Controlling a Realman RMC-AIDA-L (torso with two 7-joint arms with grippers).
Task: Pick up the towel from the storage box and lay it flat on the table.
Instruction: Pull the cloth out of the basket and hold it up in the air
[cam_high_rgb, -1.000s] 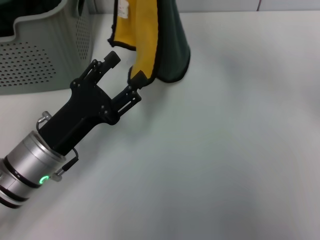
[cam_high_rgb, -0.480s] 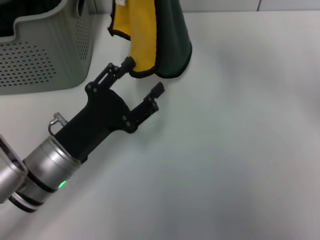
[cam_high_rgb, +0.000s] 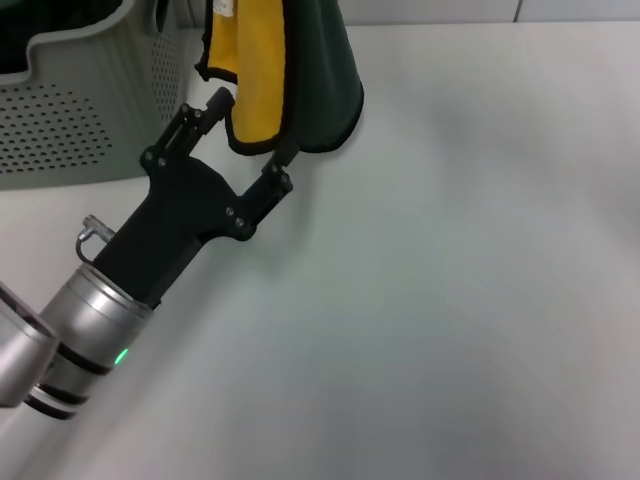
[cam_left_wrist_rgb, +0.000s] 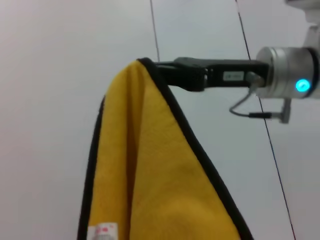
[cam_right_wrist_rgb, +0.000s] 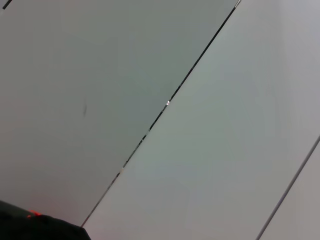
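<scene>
White table (cam_high_rgb: 450, 300) across nearly the whole head view, pale wall panels beyond its far edge. Hanging over the far left part of the tabletop: the towel (cam_high_rgb: 290, 80), folded, yellow face toward the left, dark green toward the right, black stitched hem along the bottom, upper part cut off by the frame. Lower yellow fold set between the two fingers of the left gripper (cam_high_rgb: 248, 138), one fingertip at the yellow side, the other at the hem under the green side; fingers spread, not clearly clamped on the cloth. Seen from the left wrist: yellow cloth with black edge, its top corner pinched by the right gripper (cam_left_wrist_rgb: 167, 72), closed on the towel. Just left of the towel, at the table's far left corner, the storage box (cam_high_rgb: 80, 100).
</scene>
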